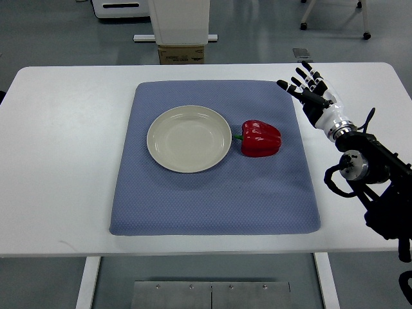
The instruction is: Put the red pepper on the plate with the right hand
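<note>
A glossy red pepper (261, 138) lies on its side on the blue cloth (212, 193), its green stem pointing left toward the plate. The cream round plate (188, 138) sits just left of the pepper and holds nothing. My right hand (308, 87) hovers over the table at the cloth's upper right corner, to the right of and beyond the pepper, apart from it. Its fingers (302, 72) are spread and hold nothing. The right arm comes in from the lower right edge.
The white table (64, 161) carries the cloth in its middle. Beyond the far edge stand a cardboard box (181, 54) and a white cabinet base (178, 19). Chair legs with castors (335, 16) show at the top right.
</note>
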Motion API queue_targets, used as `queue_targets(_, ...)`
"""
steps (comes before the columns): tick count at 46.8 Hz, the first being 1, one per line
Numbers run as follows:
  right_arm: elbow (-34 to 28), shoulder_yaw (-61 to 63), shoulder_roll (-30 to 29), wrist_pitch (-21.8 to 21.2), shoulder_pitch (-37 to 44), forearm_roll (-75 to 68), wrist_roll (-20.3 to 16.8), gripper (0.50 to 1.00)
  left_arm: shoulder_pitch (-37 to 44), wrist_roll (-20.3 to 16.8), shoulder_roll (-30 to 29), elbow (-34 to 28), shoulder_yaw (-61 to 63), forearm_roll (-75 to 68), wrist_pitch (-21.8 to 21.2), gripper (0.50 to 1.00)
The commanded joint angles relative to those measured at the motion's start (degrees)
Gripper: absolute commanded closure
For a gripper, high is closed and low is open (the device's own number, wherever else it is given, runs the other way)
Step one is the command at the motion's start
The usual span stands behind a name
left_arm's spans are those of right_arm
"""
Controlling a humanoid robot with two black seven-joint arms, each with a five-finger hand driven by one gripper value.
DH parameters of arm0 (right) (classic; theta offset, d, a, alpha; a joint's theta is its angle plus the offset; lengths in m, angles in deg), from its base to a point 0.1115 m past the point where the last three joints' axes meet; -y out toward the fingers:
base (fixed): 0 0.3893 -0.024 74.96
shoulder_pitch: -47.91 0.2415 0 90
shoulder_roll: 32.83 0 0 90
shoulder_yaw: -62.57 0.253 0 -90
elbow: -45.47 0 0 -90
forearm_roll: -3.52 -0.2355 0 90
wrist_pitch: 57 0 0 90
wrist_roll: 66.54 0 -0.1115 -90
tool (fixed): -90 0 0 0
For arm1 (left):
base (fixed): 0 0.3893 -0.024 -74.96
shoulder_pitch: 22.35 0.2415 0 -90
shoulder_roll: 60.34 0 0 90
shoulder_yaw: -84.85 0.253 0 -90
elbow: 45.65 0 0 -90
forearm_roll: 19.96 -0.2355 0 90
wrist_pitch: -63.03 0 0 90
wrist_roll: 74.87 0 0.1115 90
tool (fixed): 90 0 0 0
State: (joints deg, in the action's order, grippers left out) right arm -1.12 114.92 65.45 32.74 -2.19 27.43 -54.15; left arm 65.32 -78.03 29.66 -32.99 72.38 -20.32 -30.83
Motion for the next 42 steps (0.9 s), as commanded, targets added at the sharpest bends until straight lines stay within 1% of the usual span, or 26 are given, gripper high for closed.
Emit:
queue_targets(1, 0.01, -0.06, -0.02, 0.00, 0.00, 0.00, 0.00, 0.500, 0.04, 0.00, 0.00, 0.00, 0.00, 0.00, 0.17, 0.500)
queue_targets(42, -0.17, 0.29, 0.07, -0.88, 0.00, -0.09, 0.44, 0.500, 0.04, 0.00, 0.00, 0.00, 0.00, 0.00, -0.01, 0.500)
